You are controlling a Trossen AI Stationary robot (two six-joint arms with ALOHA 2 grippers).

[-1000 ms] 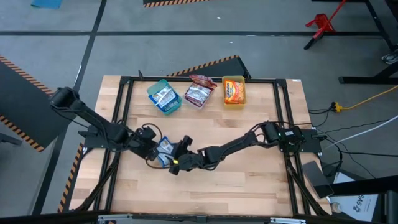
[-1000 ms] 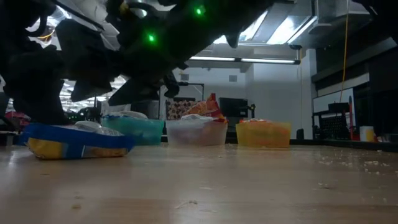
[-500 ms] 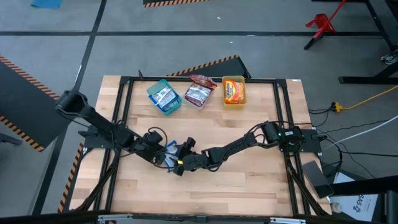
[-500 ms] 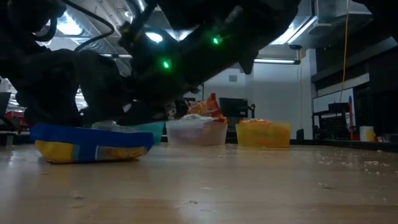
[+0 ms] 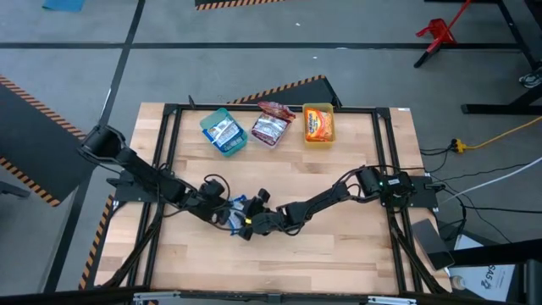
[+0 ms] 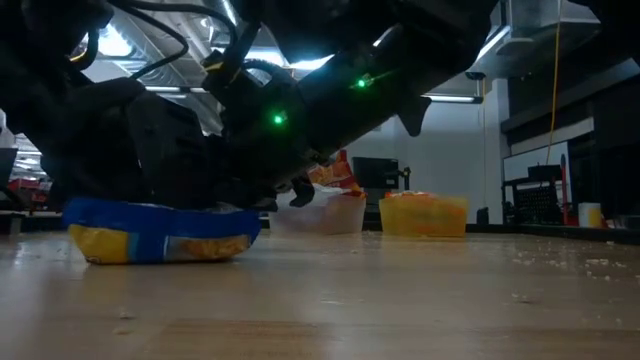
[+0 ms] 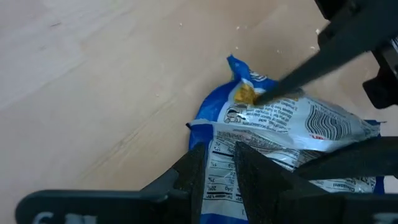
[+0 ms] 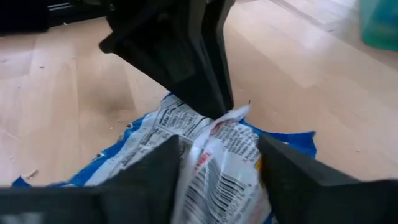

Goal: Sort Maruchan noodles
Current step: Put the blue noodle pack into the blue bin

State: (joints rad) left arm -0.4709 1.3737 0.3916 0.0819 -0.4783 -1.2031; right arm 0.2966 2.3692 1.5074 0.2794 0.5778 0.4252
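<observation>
Three bins (image 5: 224, 133) hold packets (image 5: 270, 127); one blue packet (image 6: 160, 232) lies on the table (image 5: 339, 254)

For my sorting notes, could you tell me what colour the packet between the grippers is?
Blue packet with a white printed label, clearest in the left wrist view.

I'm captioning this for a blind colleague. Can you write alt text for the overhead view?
Both dark arms meet over a blue noodle packet near the middle of a wooden table, the left tool and the right tool at its opposite ends. Three bins of packets line the far edge.
</observation>
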